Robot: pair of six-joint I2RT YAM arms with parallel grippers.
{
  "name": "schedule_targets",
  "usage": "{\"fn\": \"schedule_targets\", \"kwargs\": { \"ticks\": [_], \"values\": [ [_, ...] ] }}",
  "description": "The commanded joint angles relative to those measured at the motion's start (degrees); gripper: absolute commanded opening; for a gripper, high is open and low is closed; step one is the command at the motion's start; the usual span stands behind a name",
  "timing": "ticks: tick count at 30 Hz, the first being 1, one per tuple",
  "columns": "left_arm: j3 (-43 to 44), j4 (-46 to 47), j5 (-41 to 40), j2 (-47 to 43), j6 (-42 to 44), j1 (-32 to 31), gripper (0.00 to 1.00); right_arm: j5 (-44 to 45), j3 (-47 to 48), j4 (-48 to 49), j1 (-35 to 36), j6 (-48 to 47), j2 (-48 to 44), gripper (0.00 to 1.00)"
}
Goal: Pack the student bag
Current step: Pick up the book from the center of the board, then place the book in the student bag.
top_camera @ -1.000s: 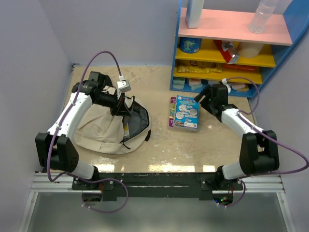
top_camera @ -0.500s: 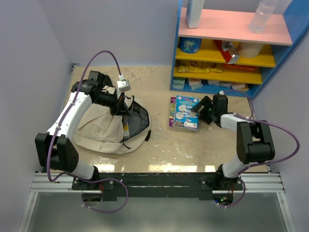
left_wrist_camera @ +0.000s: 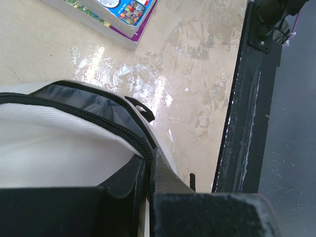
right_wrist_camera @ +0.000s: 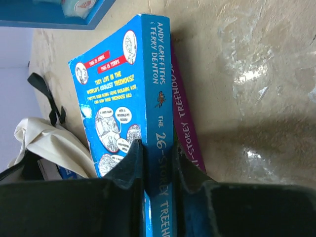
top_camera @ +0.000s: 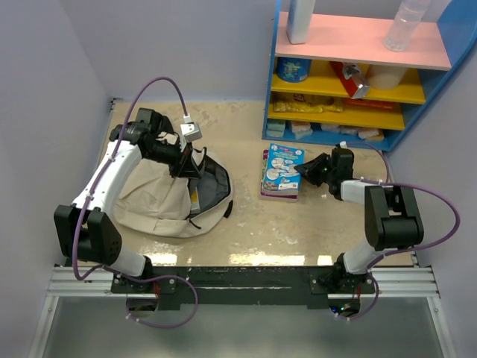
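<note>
Beige bag (top_camera: 149, 203) slumps at the left of the bench (top_camera: 253, 224), its zipper rim pinched in the left tool (top_camera: 185, 161). The right tool (top_camera: 302, 170) is clamped on the book (top_camera: 282, 165) at its spine edge; the book runs near-to-far, and the bag mouth lies to its left.

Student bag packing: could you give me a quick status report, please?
Left gripper shut on zipper rim of student bag, mouth held open. Right gripper shut on blue book, atop purple book. Nothing seen between book and bag.
</note>
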Motion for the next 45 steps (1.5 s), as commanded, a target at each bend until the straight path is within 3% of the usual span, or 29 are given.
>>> {"fn": "schedule_targets", "kwargs": {
  "ticks": [1,13,18,22,27,31,34,40,45],
  "values": [
    [3.3,-0.8,4.0,-0.8,1.0,-0.1,0.00,1.3,-2.1,-2.4,-1.9,-0.7,-0.1,0.00],
    [2.7,-0.5,4.0,-0.2,1.0,-0.1,0.00,11.3,2.4,-14.6,-1.9,-4.5,-15.2,0.00],
    [2.3,-0.1,4.1,-0.4,0.7,-0.1,0.00,2.6,2.7,-10.0,-2.0,-3.0,-18.2,0.00],
    [2.4,0.6,4.2,-0.5,0.1,-0.1,0.00,-11.6,6.1,-2.9,-1.2,0.1,-17.7,0.00],
    [2.2,1.0,4.6,-0.4,-0.3,-0.1,0.00,-13.2,10.6,-4.2,2.4,-0.5,-20.2,0.00],
    [2.1,1.0,4.4,-0.7,-0.3,-0.1,0.00,-6.8,10.4,-11.1,2.3,-2.3,-22.5,0.00],
    [1.8,1.1,4.3,-0.9,-0.1,-0.1,0.00,-6.8,8.3,-7.7,2.3,-2.1,-23.9,0.00],
    [1.8,1.3,4.6,-1.1,-0.3,-0.1,0.00,-19.8,8.9,1.4,3.3,2.4,-20.8,0.00],
    [2.2,1.8,4.7,-1.3,-0.7,-0.1,0.00,-28.1,9.5,7.9,8.1,5.8,-15.2,0.00]
  ]
}}
